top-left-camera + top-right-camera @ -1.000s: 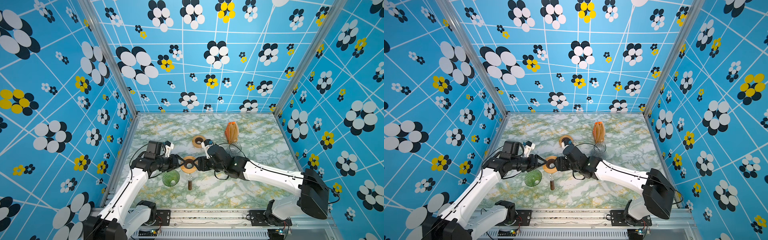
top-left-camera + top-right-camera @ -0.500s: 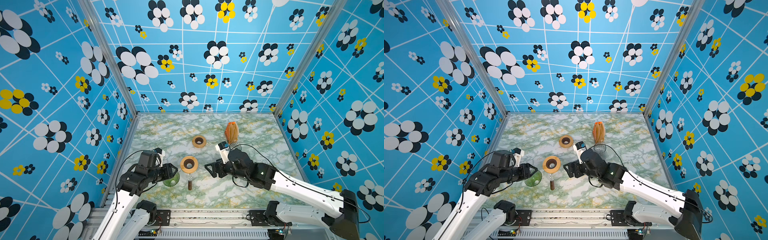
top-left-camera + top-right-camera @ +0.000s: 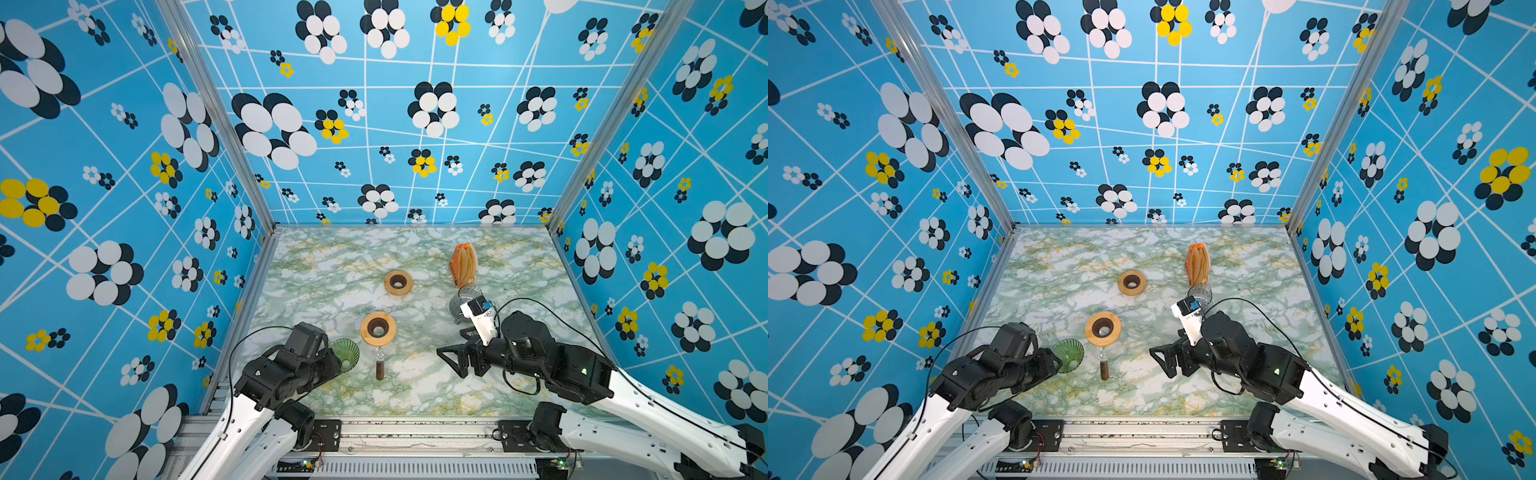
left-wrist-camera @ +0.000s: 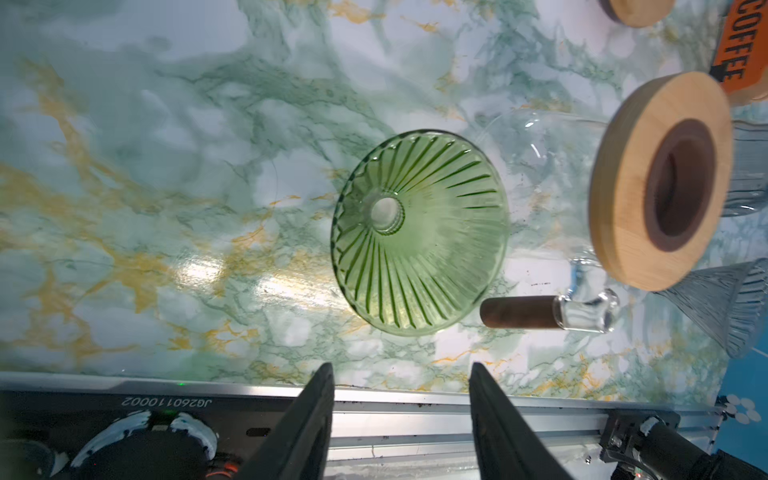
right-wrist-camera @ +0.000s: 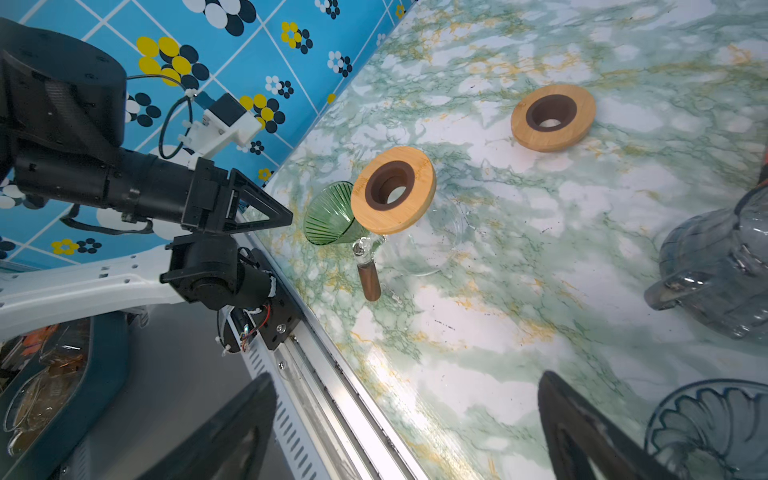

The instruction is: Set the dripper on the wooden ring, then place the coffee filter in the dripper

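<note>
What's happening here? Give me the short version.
Both arms hover with empty, open claws: the left claw by the green dripper, which stands upright, the right claw over bare tabletop. A wooden ring sits atop the glass carafe. The orange coffee pack stands untouched at the back; no filter is in the dripper yet.

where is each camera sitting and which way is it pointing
Top views: high at the front, looking down at the table; left arm and right arm show.
Left wrist: on the left arm, facing the green dripper; the open left pincer shows.
Right wrist: on the right arm, facing across the table; the open right pincer and the left arm show.
Shared: both wrist views show the green dripper.
</note>
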Robot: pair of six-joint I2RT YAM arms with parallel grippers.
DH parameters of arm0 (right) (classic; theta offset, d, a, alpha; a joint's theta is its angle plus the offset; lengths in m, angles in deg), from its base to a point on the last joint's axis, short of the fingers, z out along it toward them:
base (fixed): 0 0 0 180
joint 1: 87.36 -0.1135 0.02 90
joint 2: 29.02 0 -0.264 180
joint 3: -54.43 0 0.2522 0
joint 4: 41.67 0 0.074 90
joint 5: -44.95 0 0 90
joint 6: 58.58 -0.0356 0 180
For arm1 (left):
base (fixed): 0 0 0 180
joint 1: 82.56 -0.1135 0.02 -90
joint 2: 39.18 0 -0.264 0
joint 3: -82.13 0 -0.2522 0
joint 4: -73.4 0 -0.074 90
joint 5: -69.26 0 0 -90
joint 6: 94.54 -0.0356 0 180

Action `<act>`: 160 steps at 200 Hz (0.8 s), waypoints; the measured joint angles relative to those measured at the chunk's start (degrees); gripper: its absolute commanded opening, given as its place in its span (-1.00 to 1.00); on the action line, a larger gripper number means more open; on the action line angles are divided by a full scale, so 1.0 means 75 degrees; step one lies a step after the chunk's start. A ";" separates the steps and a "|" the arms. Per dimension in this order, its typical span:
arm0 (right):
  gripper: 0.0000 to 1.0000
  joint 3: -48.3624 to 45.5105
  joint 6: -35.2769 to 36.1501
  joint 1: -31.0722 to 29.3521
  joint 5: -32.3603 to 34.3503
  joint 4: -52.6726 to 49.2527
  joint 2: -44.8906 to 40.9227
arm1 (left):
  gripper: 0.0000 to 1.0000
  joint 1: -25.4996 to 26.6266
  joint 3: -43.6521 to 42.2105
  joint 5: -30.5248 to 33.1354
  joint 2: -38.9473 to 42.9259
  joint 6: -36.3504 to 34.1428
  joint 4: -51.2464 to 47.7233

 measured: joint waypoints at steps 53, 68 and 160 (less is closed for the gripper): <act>0.99 -0.0189 0.0047 0.0000 0.0335 -0.0294 -0.0379 | 0.03 -0.0012 -0.0714 0.0061 -0.0020 0.0606 0.0892; 0.99 -0.0274 0.0047 0.0000 0.0399 -0.0300 -0.0391 | 0.00 -0.0070 -0.0935 0.0015 -0.0058 0.0691 0.1174; 0.99 -0.0431 0.0050 0.0009 0.0685 -0.0347 -0.0344 | -0.28 -0.0860 -0.1606 -0.0385 -0.0233 0.0787 0.2212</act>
